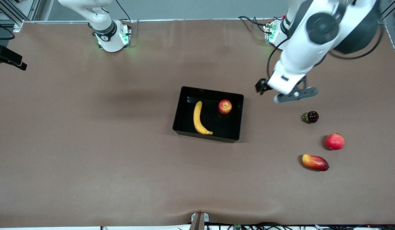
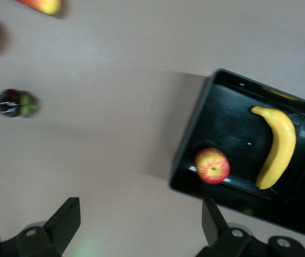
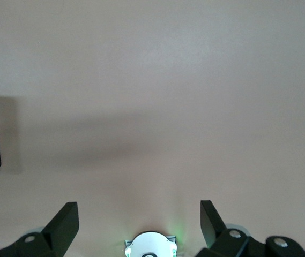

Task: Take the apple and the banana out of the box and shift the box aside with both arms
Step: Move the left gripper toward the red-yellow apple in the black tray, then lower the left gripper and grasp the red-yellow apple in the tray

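Brown matting covered the worktop (image 1: 89, 143), and the black box (image 1: 209, 114) sat near its middle, well clear of every edge. Inside the box lay the banana (image 1: 199, 119), stretched lengthwise along the floor toward the right arm's end, and the apple (image 1: 225, 106) rested in the corner toward the left arm's end, farther from the front camera than the banana's lower tip. The two fruits lay apart, not touching.

The left gripper (image 2: 141, 227) hung in the air over bare worktop just beside the box, toward the left arm's end of the worktop; its jaws stood wide apart with nothing between them. The left wrist view showed the box with both fruits inside.

The right gripper (image 3: 140, 225) was out of the front view, its arm waiting by its base; from the wrist camera its jaws were spread wide and held nothing, over bare worktop with a corner of the box at the picture's edge.

Toward the left arm's end lay three other fruits, apart from one another: a small dark fruit (image 1: 311, 117), a plain red round fruit (image 1: 335, 141) nearer the front edge, and a mango (image 1: 315, 162) nearest that edge.
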